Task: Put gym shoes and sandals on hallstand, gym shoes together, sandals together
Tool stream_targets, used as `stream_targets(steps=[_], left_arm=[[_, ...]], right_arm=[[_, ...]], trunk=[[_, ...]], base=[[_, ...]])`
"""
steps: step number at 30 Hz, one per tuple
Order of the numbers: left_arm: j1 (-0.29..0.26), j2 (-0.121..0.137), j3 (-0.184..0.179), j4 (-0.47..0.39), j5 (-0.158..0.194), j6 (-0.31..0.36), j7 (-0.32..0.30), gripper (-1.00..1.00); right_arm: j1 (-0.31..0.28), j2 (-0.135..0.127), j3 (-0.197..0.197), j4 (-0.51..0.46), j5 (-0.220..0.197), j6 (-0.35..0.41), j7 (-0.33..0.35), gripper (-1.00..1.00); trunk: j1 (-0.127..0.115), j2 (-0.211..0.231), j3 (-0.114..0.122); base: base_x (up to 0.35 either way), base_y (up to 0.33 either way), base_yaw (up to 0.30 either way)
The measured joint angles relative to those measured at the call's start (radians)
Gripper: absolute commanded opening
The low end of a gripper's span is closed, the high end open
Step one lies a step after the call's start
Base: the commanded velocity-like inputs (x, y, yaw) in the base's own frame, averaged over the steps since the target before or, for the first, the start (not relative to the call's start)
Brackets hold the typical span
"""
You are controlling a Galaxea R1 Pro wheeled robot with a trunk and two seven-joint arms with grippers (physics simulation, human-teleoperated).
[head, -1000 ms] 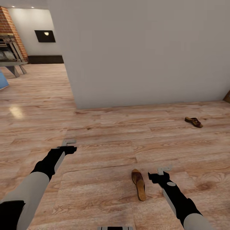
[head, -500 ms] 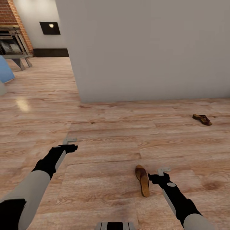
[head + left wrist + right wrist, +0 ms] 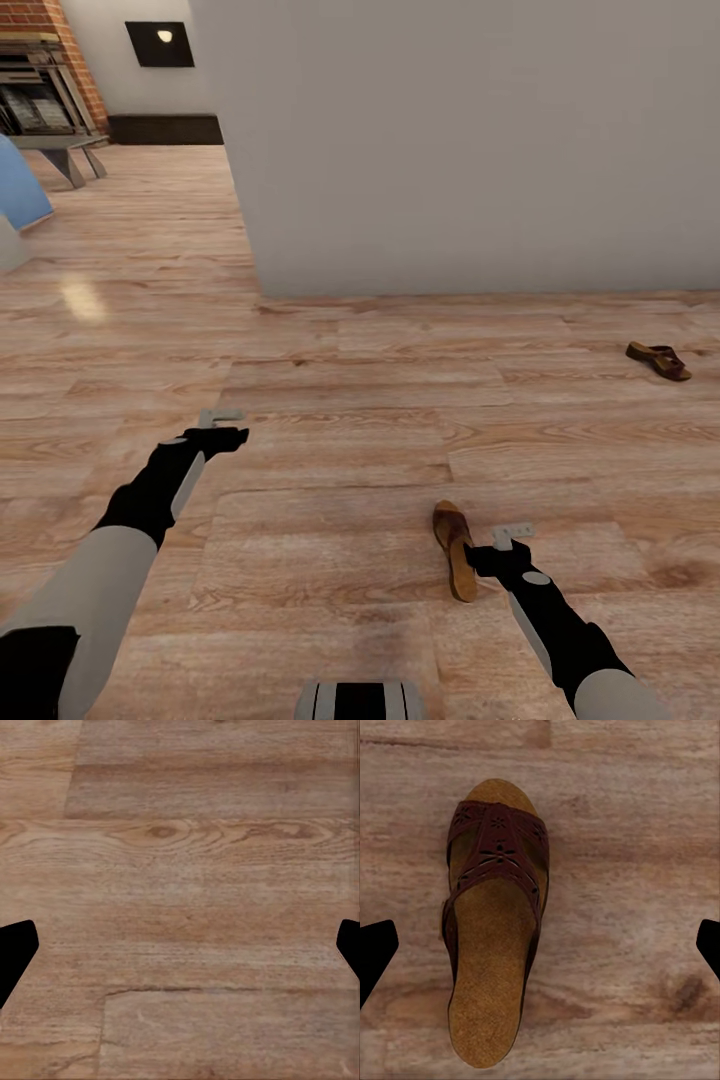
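Below the right tool (image 3: pixel 508 540), open-jawed, the near sandal (image 3: pixel 495 922) is lying at five o'clock; the view is shifting leftward, nearing pickup; left tool (image 3: pixel 222 424) spread, empty.

From high on the robot, the head camera looked forward and down over the light-brown wood-plank floor (image 3: pixel 350 400), while each wrist camera faced straight down, close above those planks (image 3: pixel 180 885).

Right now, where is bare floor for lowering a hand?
Bare planks lie between the left hand and the near dark-brown leather sandal, and between that sandal and the far sandal near the grey wall. It is tight where the right hand hovers beside the near sandal.
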Motion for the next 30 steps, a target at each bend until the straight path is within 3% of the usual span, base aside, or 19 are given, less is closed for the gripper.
stream_targets(steps=[13, 24, 30], left_arm=[[0.001, 0.001, -0.002, -0.03, 0.0, -0.006, -0.008, 1.0], [0.003, 0.002, -0.003, -0.031, -0.001, -0.01, -0.008, 1.0], [0.003, 0.001, -0.004, -0.031, -0.001, -0.011, -0.007, 1.0]], right_arm=[[0.0, 0.0, 0.0, 0.002, 0.001, -0.005, -0.004, 1.0], [0.0, 0.0, -0.002, 0.071, 0.001, -0.062, -0.006, 1.0], [0.0, -0.001, -0.001, 0.082, 0.002, -0.136, -0.006, 1.0]], trunk=[[0.0, 0.0, -0.003], [0.005, -0.003, -0.061], [0.005, -0.003, -0.065]], base=[[0.0, 0.0, 0.004], [0.0, 0.0, 0.0], [0.0, 0.0, 0.0]])
